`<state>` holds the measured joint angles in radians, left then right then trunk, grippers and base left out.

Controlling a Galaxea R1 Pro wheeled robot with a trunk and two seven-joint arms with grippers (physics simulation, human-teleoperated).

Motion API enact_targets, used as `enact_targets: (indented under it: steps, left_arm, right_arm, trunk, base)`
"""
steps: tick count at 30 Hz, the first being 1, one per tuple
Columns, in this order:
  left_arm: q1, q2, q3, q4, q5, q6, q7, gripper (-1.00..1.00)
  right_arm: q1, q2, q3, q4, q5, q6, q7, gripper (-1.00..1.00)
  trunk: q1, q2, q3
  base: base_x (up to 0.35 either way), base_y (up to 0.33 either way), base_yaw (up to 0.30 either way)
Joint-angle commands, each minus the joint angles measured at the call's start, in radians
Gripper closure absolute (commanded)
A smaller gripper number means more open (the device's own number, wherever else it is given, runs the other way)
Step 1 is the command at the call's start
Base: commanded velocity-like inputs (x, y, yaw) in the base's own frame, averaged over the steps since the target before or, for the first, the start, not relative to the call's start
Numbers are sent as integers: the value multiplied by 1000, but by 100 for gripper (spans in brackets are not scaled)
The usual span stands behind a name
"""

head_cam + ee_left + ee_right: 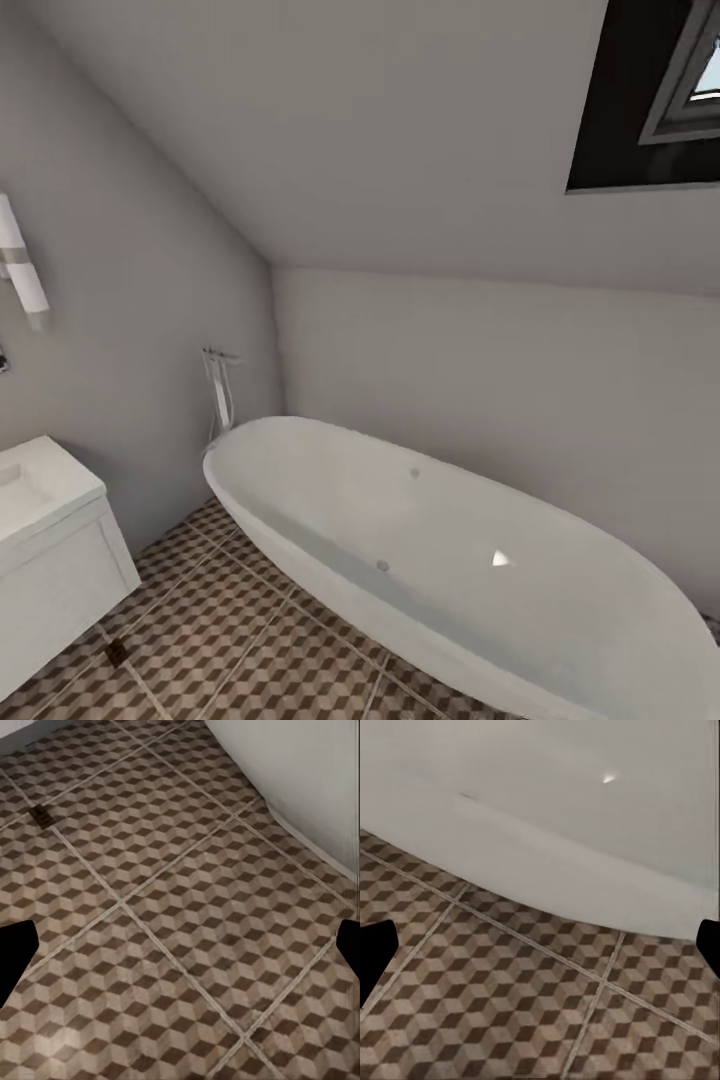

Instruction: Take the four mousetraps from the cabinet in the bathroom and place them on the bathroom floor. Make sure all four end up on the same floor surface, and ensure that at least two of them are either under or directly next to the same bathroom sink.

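1. At the far left of the head view, a white tube-shaped wall fitting hangs on the grey wall, above a white vanity unit with a flat top and a sink recess at its edge.
2. Just below the vanity's front corner, a small dark rectangular object lies flat on the bathroom floor. It may be one of the mousetraps, but it is too small and blurred to tell. The left wrist view shows a similar small brown piece on the cube-pattern tiles, near the white base of something.
3. Behind the vanity, a white floor-standing tap with a hand shower rises beside the head of the tub.
4. A white oval bathtub runs from the centre to the lower right, standing on the tiles against the sloped wall.
5. At the upper right, a dark skylight recess is cut into the slanted ceiling.
6. The left gripper has its dark fingertips wide apart at the frame edges, nothing between them, tiles beneath.
7. The right gripper is likewise spread and empty, above the floor just beside the bathtub's curved side.
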<state>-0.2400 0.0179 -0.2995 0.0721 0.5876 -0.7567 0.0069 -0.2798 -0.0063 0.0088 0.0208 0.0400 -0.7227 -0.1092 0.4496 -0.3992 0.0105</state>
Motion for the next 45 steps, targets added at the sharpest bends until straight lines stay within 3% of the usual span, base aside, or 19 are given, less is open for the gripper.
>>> enact_targets:
  steps: [1,45]
  left_arm:
    - [-1,0,-8,3,5,-5,1,-100]
    - [-1,-9,-7,3,1,-7,8,-100]
  right_arm:
    - [-1,0,1,2,4,-3,-6,-100]
    - [-1,0,-1,2,0,-3,-6,-100]
  trunk:
    - [0,-1,0]
    - [0,-1,0]
  base:
    - [0,0,-300]
    - [0,0,-300]
